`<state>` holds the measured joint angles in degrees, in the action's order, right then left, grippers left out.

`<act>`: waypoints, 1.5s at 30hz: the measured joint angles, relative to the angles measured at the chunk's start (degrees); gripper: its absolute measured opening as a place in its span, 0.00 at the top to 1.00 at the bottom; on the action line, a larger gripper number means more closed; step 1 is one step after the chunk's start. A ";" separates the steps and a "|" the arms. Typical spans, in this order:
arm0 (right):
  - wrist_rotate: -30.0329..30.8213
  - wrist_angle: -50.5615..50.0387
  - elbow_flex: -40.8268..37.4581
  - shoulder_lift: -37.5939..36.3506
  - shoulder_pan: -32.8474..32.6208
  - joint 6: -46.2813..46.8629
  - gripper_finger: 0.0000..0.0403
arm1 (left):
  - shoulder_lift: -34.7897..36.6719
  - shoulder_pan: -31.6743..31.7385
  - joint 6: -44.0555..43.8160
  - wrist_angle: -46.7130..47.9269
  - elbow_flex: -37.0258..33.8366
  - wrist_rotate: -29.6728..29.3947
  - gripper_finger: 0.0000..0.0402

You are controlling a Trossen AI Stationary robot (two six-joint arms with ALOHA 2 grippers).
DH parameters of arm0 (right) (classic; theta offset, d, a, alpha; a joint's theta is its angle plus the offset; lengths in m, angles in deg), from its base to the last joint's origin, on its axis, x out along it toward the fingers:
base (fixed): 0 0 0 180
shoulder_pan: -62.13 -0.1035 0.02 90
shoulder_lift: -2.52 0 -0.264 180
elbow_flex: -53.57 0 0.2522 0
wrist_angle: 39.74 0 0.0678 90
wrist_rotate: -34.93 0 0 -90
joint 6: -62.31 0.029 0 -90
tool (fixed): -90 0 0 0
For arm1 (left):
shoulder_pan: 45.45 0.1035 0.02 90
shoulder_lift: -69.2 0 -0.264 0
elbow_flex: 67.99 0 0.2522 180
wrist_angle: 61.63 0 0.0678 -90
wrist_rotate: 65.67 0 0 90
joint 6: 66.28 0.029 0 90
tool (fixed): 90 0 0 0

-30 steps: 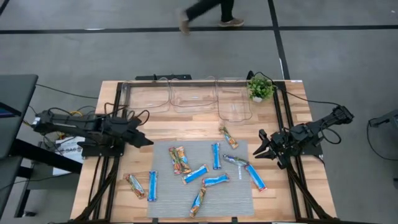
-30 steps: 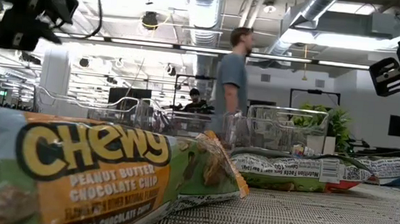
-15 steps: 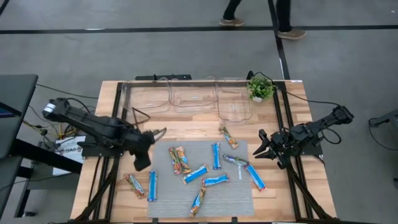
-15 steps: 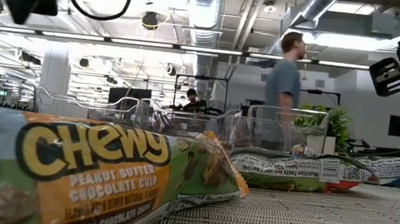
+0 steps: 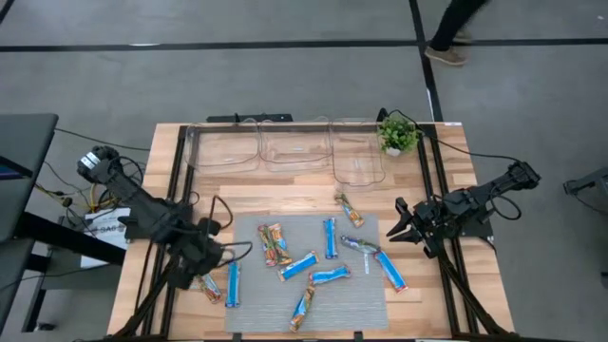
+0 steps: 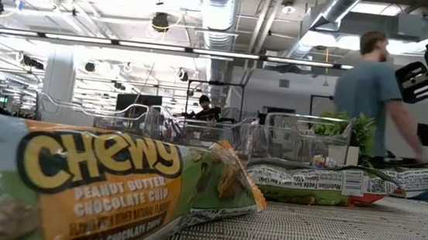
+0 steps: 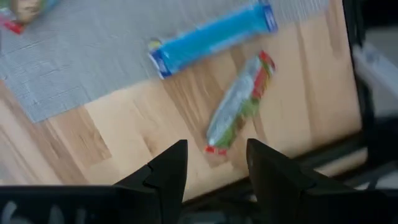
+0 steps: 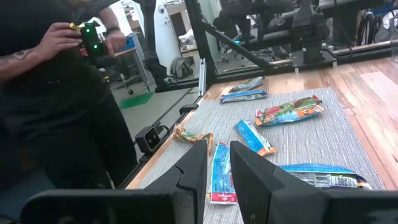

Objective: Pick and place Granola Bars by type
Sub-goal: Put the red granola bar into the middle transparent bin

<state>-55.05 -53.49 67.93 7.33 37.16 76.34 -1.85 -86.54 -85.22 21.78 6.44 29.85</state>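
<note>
Several wrapped granola bars lie flat on the grey mat [image 5: 361,294] and the wood beside it. Some are blue [image 5: 330,237], some orange-brown [image 5: 274,244], some silvery-green [image 5: 359,245]. My left gripper [image 5: 214,264] is open and points down above the bare wood off the mat's left edge. Just beyond its fingertips [image 7: 214,168] lie a silvery-green bar [image 7: 239,102] on bare wood and a blue bar [image 7: 211,37] across the mat's edge. My right gripper [image 5: 404,224] waits open off the mat's right side, its fingers [image 8: 219,165] facing the bars. A Chewy bar [image 6: 100,180] fills the low view.
Three clear bins [image 5: 294,147] stand in a row along the far edge, with a small potted plant [image 5: 397,133] at their right end. Dark frame rails [image 5: 432,180] run down both sides of the table. A person [image 6: 371,95] walks behind the table; another [image 8: 56,93] stands beside it.
My left arm has swung from the table's left side toward the near edge. Its gripper has tipped downward and come over the bare wood off the mat's left edge. No bar has moved. A person behind the table has walked to the right.
</note>
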 joint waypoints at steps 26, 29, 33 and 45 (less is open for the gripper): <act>0.00 0.00 0.00 0.01 0.00 0.01 0.85 | -2.66 -14.78 10.89 -5.73 -3.54 -4.79 0.61; 0.02 0.00 0.01 0.00 0.00 0.02 0.85 | -4.60 -14.72 11.10 -7.73 -5.37 -4.44 0.59; 0.02 0.01 0.01 0.00 0.00 0.01 0.85 | -8.10 -14.09 11.23 -11.01 -6.52 -4.39 0.53; 0.00 0.02 0.00 0.01 -0.01 0.01 0.85 | -13.73 -12.62 10.33 -20.16 -11.94 -3.16 0.43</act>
<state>-55.06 -53.47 67.94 7.33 37.15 76.34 -15.58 -99.16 -74.89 1.62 -5.51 26.70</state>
